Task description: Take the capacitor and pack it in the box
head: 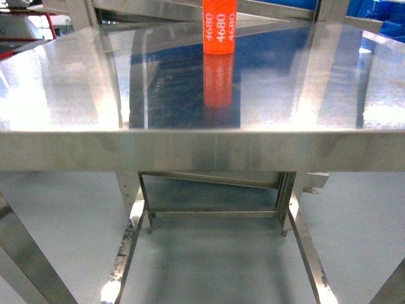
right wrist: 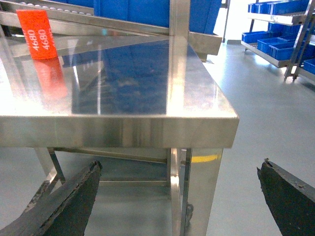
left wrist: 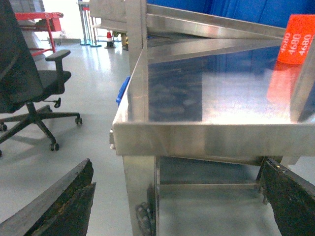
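The capacitor [head: 219, 25], an orange cylinder printed "4680", stands upright at the far middle of a steel table [head: 202, 151]. It also shows in the left wrist view as the capacitor [left wrist: 295, 39] at top right, and in the right wrist view as the capacitor [right wrist: 38, 34] at top left. My left gripper [left wrist: 177, 169] hangs open below and in front of the table's left corner, empty. My right gripper [right wrist: 181, 169] is open too, low before the right corner, holding nothing. Neither gripper shows in the head view. The box is out of view.
A black office chair [left wrist: 29, 83] stands on the floor to the left. Blue bins [right wrist: 147, 11] sit behind the table, and more blue bins [right wrist: 275, 42] fill a rack at far right. Table legs and crossbars [head: 215, 214] run underneath.
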Robot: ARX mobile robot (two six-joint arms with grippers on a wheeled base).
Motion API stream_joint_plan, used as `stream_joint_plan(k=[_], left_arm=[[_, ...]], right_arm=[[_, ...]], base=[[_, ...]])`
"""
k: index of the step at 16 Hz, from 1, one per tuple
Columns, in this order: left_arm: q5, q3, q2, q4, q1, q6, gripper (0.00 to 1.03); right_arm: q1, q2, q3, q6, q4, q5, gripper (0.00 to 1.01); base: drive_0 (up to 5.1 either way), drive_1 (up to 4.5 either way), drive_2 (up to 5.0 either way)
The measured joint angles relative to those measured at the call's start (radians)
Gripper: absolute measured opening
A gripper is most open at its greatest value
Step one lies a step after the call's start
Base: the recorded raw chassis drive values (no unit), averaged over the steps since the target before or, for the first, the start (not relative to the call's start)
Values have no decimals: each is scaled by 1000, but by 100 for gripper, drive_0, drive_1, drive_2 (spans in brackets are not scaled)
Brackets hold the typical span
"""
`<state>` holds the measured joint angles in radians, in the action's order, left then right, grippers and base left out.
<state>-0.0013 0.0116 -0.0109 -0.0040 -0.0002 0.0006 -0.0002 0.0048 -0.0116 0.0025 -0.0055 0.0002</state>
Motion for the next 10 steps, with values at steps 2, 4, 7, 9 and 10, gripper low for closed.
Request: stream_joint_plan(k=[2,4,7,9,10], left_arm=[[0,0,0,-1,0,-1,98],[0,0,0,0,0,0,98],[0,0,0,0,0,-1,98],[2,0,0,0,0,0,98],[2,0,0,3,0,0,98]], right_arm=[[0,0,0,-1,0,0,98],[0,0,0,1,0,0,98],[0,0,0,-2,1,0,98],[0,0,0,1,0,0,98],[0,0,0,1,4,0,98]], base=[[0,0,0],[0,0,0],[0,0,0],[0,0,0],[0,0,0]])
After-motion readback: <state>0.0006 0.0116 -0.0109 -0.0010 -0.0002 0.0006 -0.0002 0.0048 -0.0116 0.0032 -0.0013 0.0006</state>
